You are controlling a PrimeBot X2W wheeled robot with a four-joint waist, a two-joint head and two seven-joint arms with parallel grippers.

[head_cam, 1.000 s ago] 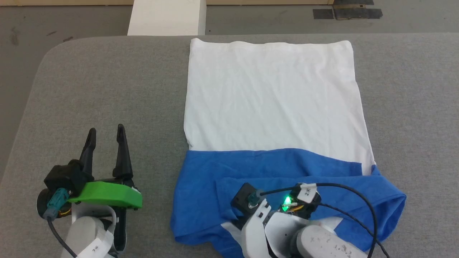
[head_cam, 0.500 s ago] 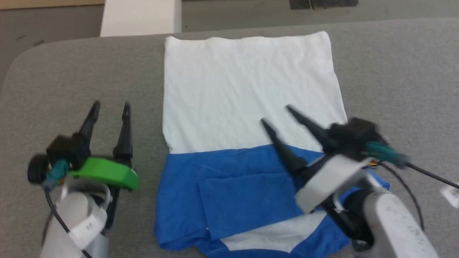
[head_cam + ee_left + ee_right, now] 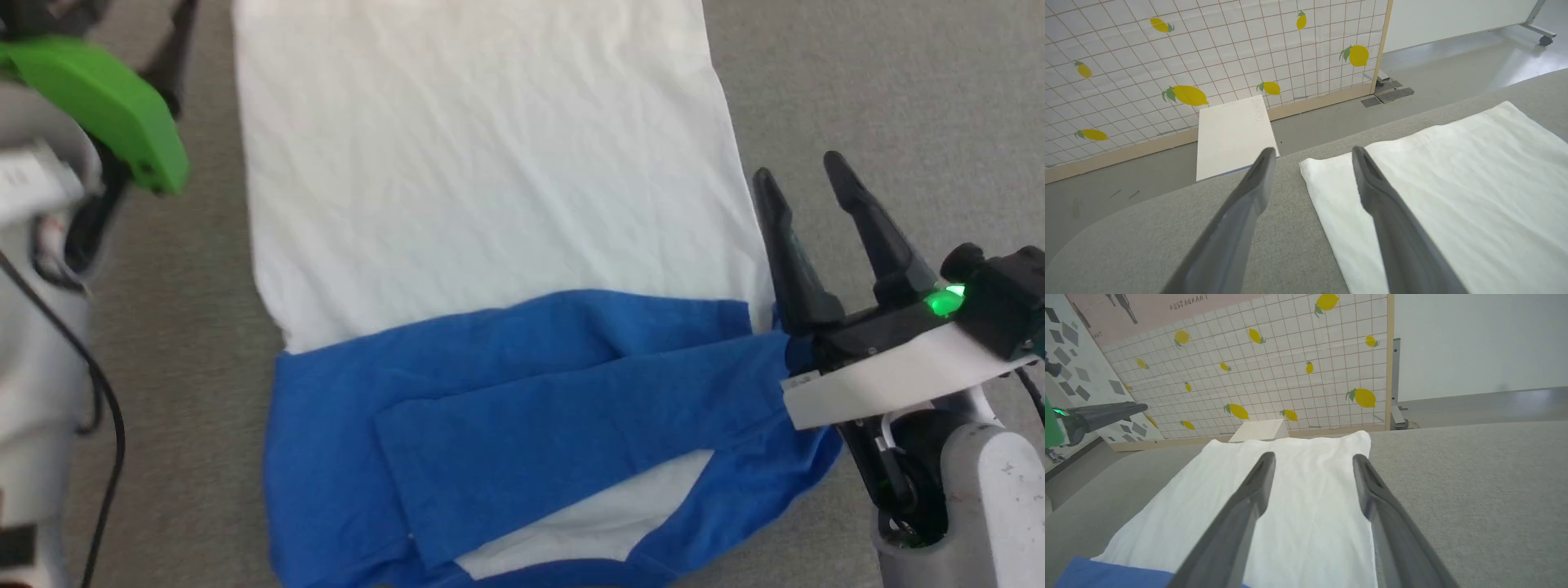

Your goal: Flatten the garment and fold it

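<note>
Test lab — lemon-print backdrop panel [image 3: 1216, 45], grey padded table [image 3: 1135, 241]

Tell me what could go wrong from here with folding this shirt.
1. The blue sleeves lie crossed and rumpled on the garment; folding over them may lock in creases or let them slide out.
2. The right gripper is open well above the table near the garment's side edge; if lowered there, its fingers could snag and drag the cloth.
</note>
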